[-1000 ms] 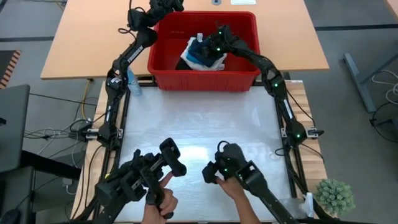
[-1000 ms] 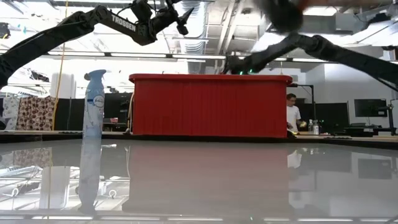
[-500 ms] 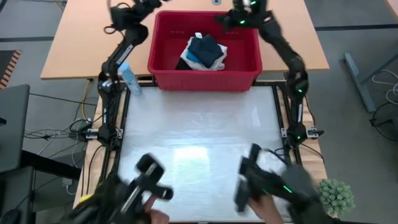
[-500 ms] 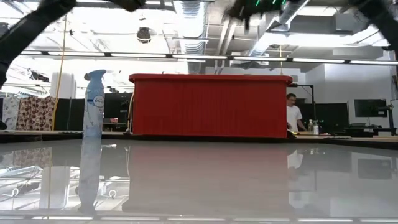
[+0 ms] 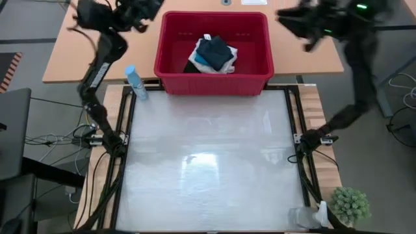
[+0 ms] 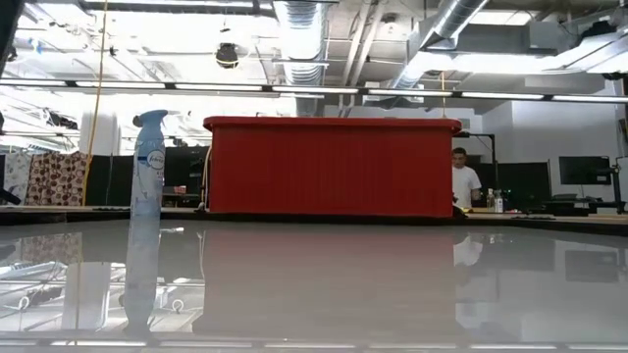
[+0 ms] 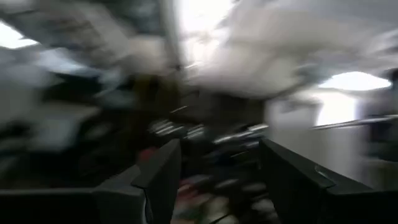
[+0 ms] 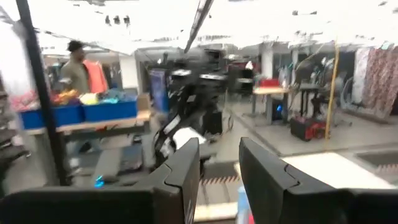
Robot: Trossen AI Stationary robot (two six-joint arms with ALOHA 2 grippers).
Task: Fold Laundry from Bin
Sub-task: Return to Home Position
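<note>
Laundry (image 5: 214, 51) is lying in a small stack inside the red bin (image 5: 214, 83), near the middle of its floor. You're seeing a dark folded piece on top, white cloth showing beneath it, and a bit of bright blue peeking out at the stack's left edge. The red bin is sitting at the far edge of the white table (image 5: 208, 169), about centred across it, and in the low view its long red wall is standing square across the middle.

Your left gripper (image 7: 219, 155) is hanging high off the bin's far-left corner, out over the wooden desk (image 5: 71, 52) behind the table. Its fingers are standing wide apart and gripping nothing. Your right gripper (image 8: 219, 149) is hanging high to the right of the bin, well clear of it. Its fingers are parted by a narrower gap, and they're holding nothing either.

A blue spray bottle (image 5: 134, 83) is standing upright just off the bin's near-left corner. A potted plant (image 5: 350, 205) is sitting by the table's near-right corner. Beyond the table, a person (image 6: 463, 180) in a white top is standing in the room.
</note>
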